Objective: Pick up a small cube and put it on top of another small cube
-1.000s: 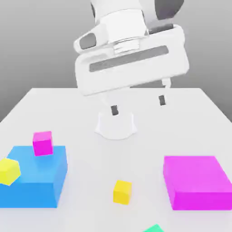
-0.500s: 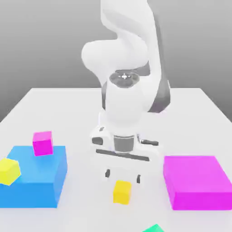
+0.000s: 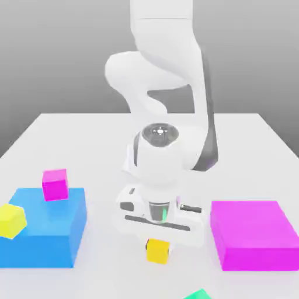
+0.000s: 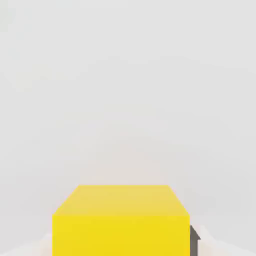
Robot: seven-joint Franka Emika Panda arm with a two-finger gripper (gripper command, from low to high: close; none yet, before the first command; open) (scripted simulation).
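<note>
The small cube, golden-yellow, sits on the white table near the front, between the two big blocks. My gripper has come straight down over it, and its fingers flank the cube's two sides. In the hand view the cube lies between the fingers, with a dark finger pad pressed against one side. The cube still rests on the table. A small magenta cube stands on top of the big blue block. A lemon-yellow small cube leans at that block's left corner.
A big magenta block lies just to the exterior view's right of the gripper. The corner of a green object pokes in at the front edge. The arm's white base stands behind the hand.
The hand swung from high above the table down onto the golden-yellow cube. Its fingers, wide apart before, have closed in against the cube's sides.
</note>
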